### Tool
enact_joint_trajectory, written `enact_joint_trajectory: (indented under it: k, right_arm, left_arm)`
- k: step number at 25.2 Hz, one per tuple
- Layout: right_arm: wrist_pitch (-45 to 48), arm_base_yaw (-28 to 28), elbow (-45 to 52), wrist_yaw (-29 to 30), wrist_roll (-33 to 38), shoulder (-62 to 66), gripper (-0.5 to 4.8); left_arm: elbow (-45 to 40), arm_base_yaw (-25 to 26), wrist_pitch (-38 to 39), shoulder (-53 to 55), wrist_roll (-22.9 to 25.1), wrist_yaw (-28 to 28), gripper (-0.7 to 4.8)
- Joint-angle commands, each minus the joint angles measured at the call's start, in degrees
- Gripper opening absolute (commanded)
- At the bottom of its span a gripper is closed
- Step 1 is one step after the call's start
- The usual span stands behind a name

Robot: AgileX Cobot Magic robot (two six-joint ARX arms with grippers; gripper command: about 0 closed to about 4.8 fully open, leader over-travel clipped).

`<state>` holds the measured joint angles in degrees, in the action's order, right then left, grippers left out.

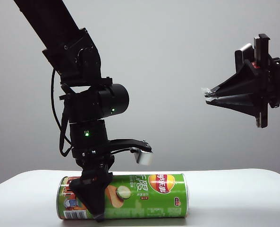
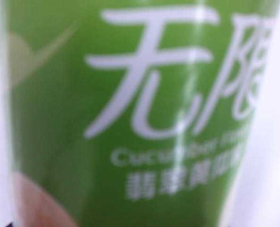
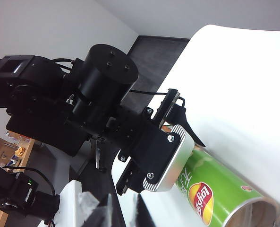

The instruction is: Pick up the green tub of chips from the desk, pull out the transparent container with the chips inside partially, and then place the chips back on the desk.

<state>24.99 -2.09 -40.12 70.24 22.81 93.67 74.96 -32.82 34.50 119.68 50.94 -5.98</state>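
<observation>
The green tub of chips (image 1: 130,196) lies on its side on the white desk (image 1: 234,198), at about six o'clock in the exterior view, barcode end toward nine o'clock and open mouth toward three o'clock. The left gripper (image 1: 96,198) points down over the tub's barcode end, its dark fingers straddling the can; whether they press on it cannot be told. In the left wrist view the tub's green label (image 2: 130,118) fills the frame, blurred. The right gripper (image 1: 210,97) hangs high at two o'clock, jaws nearly closed on a scrap of clear plastic (image 1: 207,91).
</observation>
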Motion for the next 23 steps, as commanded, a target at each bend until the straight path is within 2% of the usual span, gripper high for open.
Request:
enact_joint_trajectory:
  k: [1,3,4,11,14,23]
  right_arm:
    - [0.48,0.0,-0.13,0.17,-0.39,-0.15,0.63]
    - [0.48,0.0,-0.13,0.17,-0.39,-0.15,0.63]
    - [0.48,0.0,-0.13,0.2,-0.39,-0.15,0.62]
    - [0.5,0.0,-0.13,0.15,-0.39,-0.15,0.63]
    - [0.5,0.0,-0.13,0.13,-0.39,-0.15,0.62]
    - [-0.02,0.07,-0.11,-2.25,-0.42,-0.15,0.63]
  left_arm:
    - [0.28,-0.02,0.31,-0.5,0.11,-0.2,3.6]
    - [0.28,-0.02,0.24,-0.57,0.11,0.0,3.12]
    - [0.28,-0.02,0.31,-0.57,0.07,0.42,2.7]
    - [0.28,-0.02,0.76,-0.96,0.17,0.83,2.73]
    - [0.28,-0.02,1.14,-2.01,2.1,1.07,2.73]
    - [0.28,0.81,2.6,-10.62,3.1,3.82,2.78]
